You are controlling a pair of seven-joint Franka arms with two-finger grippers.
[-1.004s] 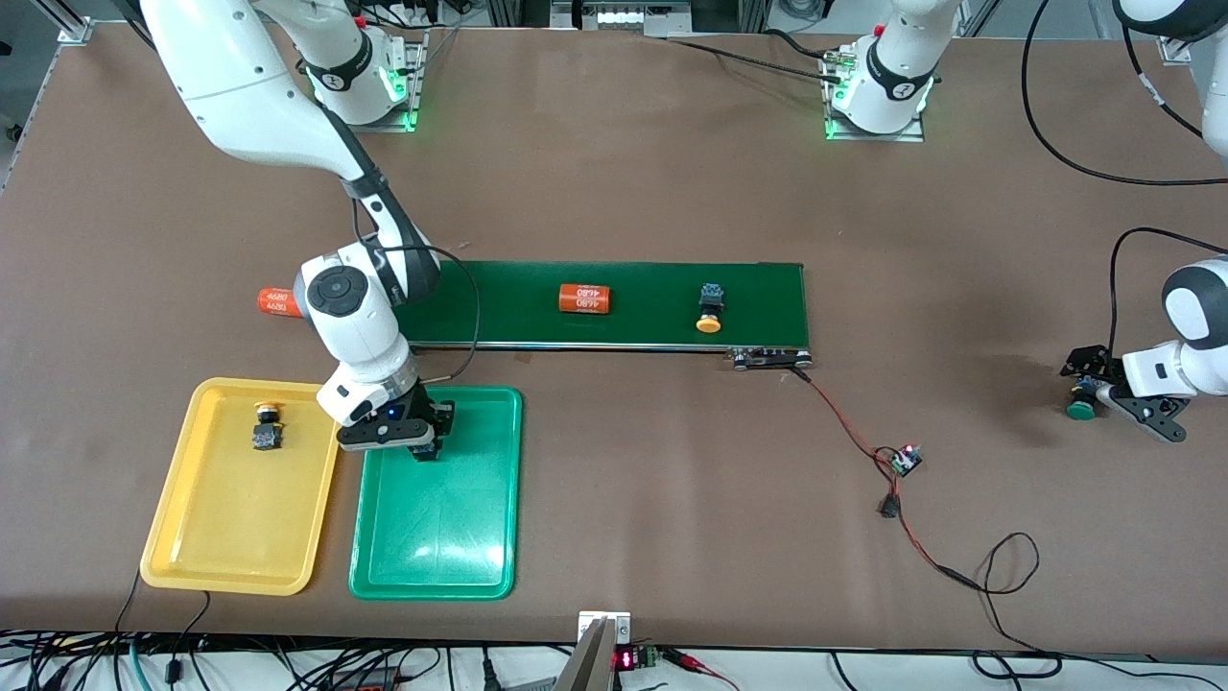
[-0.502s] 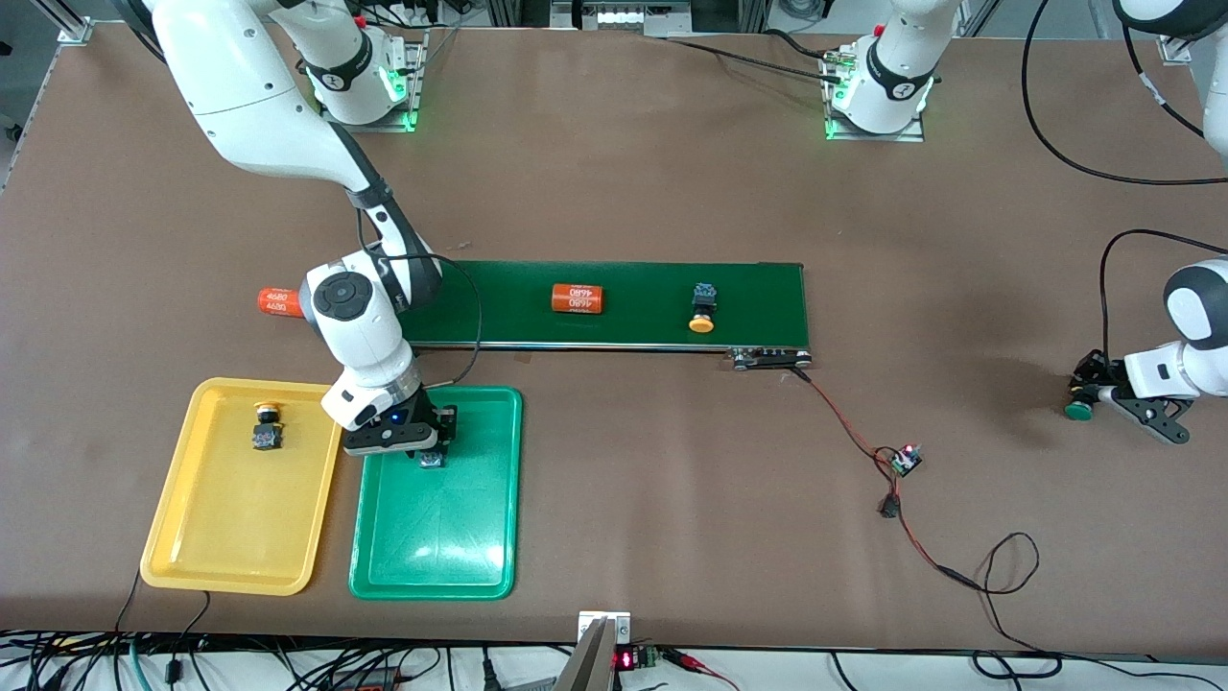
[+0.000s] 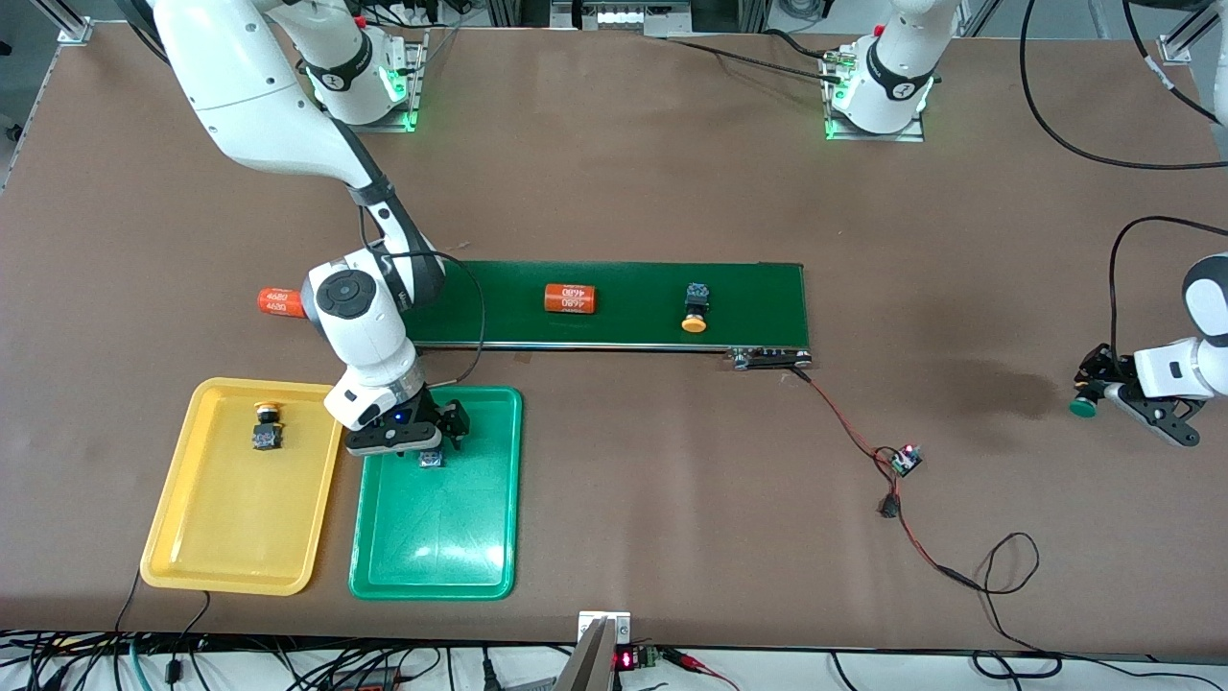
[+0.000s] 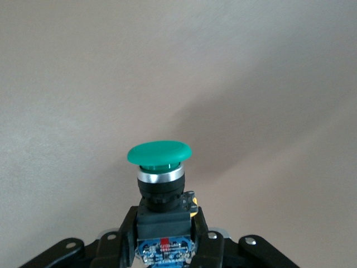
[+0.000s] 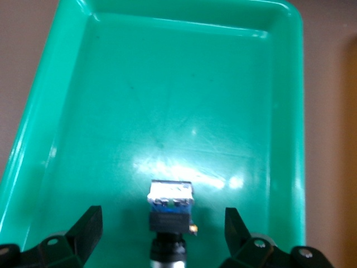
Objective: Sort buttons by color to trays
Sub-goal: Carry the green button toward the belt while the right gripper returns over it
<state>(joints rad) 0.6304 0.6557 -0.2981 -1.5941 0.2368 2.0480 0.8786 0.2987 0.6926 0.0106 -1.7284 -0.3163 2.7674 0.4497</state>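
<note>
My right gripper (image 3: 436,443) hangs open just above the green tray (image 3: 436,537). A button (image 5: 170,209) lies on its side on the tray floor between the fingers, free of both; its cap colour is hidden. It shows small under the hand (image 3: 432,460). My left gripper (image 3: 1094,395) is shut on a green-capped button (image 4: 160,162) at the left arm's end of the table, low over the bare top. A yellow-capped button (image 3: 266,425) lies in the yellow tray (image 3: 230,537). Another yellow-capped button (image 3: 696,307) sits on the belt.
The long dark-green belt (image 3: 614,302) carries an orange cylinder (image 3: 571,298); a second orange cylinder (image 3: 278,302) lies at the belt's end near the right arm. A red-black wire with a small circuit board (image 3: 903,460) trails from the belt toward the front camera.
My right gripper opened and let the button down into the green tray. My left gripper shut on the green-capped button. The cylinder and button on the belt drifted toward the right arm's end.
</note>
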